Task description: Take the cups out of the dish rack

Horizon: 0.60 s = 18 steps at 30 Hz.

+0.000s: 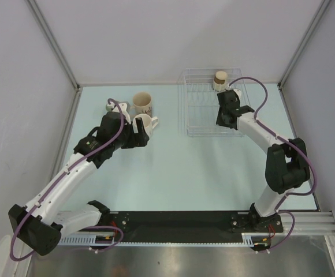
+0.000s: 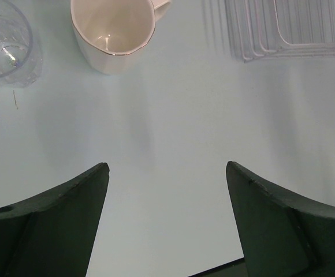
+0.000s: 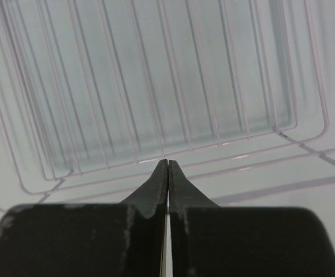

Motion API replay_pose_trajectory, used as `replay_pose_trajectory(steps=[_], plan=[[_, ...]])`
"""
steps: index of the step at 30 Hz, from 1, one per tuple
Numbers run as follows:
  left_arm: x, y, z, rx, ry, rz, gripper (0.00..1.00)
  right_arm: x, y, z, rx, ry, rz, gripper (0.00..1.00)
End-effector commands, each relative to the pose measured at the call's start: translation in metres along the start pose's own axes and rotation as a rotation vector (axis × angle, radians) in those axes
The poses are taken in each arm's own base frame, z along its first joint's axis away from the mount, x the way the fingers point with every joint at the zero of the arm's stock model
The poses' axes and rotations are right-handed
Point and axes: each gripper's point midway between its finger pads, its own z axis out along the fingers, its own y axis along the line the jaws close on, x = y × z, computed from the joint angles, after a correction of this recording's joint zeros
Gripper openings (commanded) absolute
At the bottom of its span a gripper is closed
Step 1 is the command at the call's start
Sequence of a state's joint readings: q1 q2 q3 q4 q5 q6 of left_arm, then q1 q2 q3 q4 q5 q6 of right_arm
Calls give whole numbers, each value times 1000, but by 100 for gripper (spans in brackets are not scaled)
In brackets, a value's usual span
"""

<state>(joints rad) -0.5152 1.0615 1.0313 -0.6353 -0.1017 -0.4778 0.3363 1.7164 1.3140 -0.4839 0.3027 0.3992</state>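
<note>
Counting one cup point(image 1: 220, 79) racked, three cups point(image 1: 142, 103) outside

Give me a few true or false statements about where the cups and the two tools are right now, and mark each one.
1. The right tool is shut with nothing between its fingers. True.
2. The dish rack holds no cups. False: a tan brown-topped cup stands at its far end.
3. The left tool is closed on the white cup. False: it is open, and the white cup stands on the table ahead of it, untouched.
4. A cream printed cup stands on the table outside the rack. True.
</note>
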Motion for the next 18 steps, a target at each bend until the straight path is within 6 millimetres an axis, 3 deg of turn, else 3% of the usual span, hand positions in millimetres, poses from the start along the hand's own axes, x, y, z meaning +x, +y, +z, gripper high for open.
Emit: replay_pose_trajectory(steps=[1,4,7,9,13,14,16,18], plan=[[-5,-8,1,35,-22,4,88,39,-10,-18,12,82,-20,0],[-4,-10,3,40,-19,0,88,48,-12,-20,22,93,-23,0],[-4,-12,2,48,-25,-3,88,39,-10,-22,18,64,3,0],[-3,-13,2,51,-24,-4,87,17,0,-27,-19,22,42,6],[-4,-14,-1,54,-33,-5,88,-46,23,-38,-75,-78,86,35],[-5,-13,-2,52,-39,-6,88,-82,33,-52,-104,-147,108,39],[-7,-14,-5,58,-50,-6,88,-98,34,-40,-85,-142,114,48],[-10,-15,-7,61,-59,-10,88,-127,41,-32,-81,-182,129,51]])
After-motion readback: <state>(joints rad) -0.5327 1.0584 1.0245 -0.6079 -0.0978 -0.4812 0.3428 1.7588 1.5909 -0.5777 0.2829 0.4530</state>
